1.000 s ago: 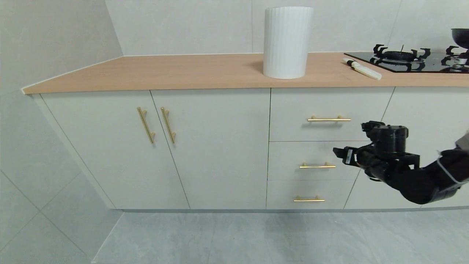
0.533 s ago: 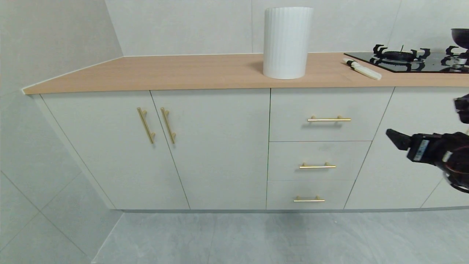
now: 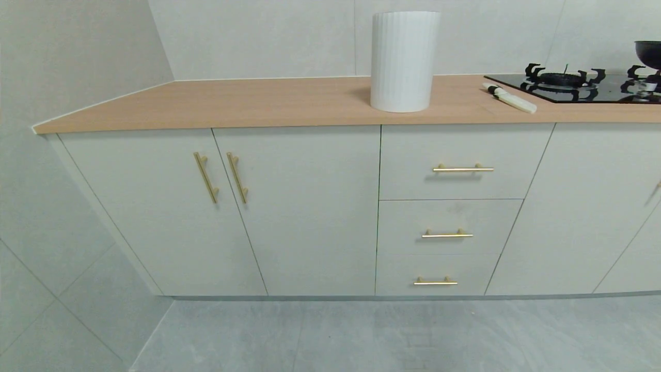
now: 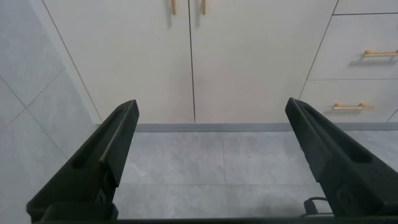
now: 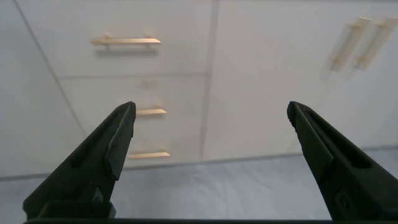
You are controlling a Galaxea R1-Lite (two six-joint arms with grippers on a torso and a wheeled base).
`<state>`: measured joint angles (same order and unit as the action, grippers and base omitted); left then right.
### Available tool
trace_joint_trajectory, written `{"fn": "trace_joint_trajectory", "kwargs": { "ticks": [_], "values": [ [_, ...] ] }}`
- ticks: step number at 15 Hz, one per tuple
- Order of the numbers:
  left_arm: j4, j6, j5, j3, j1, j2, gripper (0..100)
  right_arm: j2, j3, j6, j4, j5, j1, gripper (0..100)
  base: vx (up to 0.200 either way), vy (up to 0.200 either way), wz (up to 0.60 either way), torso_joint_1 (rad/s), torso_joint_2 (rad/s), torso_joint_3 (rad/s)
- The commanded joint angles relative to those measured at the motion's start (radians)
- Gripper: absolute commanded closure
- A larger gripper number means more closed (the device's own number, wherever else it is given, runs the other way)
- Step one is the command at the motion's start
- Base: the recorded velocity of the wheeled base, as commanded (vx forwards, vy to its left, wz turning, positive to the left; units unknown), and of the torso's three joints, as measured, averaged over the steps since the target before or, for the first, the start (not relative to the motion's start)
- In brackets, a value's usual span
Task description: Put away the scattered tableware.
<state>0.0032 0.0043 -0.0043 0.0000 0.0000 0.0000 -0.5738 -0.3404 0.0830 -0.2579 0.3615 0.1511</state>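
Down by the cabinet fronts, your left gripper (image 4: pixel 211 106) and right gripper (image 5: pixel 210 109) hang spread wide, holding nothing. At 1 o'clock are the drawers (image 3: pixel 449 217). Farther, at 2 o'clock on the countertop (image 3: pixel 258 101), the knife (image 3: pixel 509 97) lies just beside the stove (image 3: pixel 568 85). Nothing picked yet, I'd say; next, raise your right arm to the knife.

Black pot (image 3: pixel 649 51) and hob (image 3: pixel 604 95) partly beyond the head view's right edge.
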Motion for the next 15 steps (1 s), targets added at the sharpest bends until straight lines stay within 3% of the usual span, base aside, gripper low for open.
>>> {"fn": "trace_joint_trajectory", "kwargs": {
  "ticks": [1, 5, 8, 11, 15],
  "values": [
    [0.000, 0.000, 0.000, 0.000, 0.000, 0.002, 0, 0.350, 0.020, 0.035, 0.201, -0.012, -0.090, 0, 0.000, 0.000, 0.00, 0.000, 0.00, 0.000],
    [0.000, 0.000, 0.000, 0.000, 0.000, 0.002, 0, 0.574, 0.023, 0.050, 0.362, -0.093, -0.148, 0, 0.000, 0.000, 0.00, 0.000, 0.00, 0.000],
    [0.000, 0.000, 0.000, 0.000, 0.000, 0.002, 0, 0.574, 0.058, 0.018, 0.325, -0.107, -0.150, 0, 0.000, 0.000, 0.00, 0.000, 0.00, 0.000],
    [0.000, 0.000, 0.000, 0.000, 0.000, 0.002, 0, 0.574, 0.236, -0.074, 0.221, -0.303, -0.150, 0, 0.000, 0.000, 0.00, 0.000, 0.00, 0.000],
    [0.000, 0.000, 0.000, 0.000, 0.000, 0.002, 0, 0.574, 0.340, -0.080, 0.201, -0.349, -0.150, 0, 0.000, 0.000, 0.00, 0.000, 0.00, 0.000]
  ]
}}
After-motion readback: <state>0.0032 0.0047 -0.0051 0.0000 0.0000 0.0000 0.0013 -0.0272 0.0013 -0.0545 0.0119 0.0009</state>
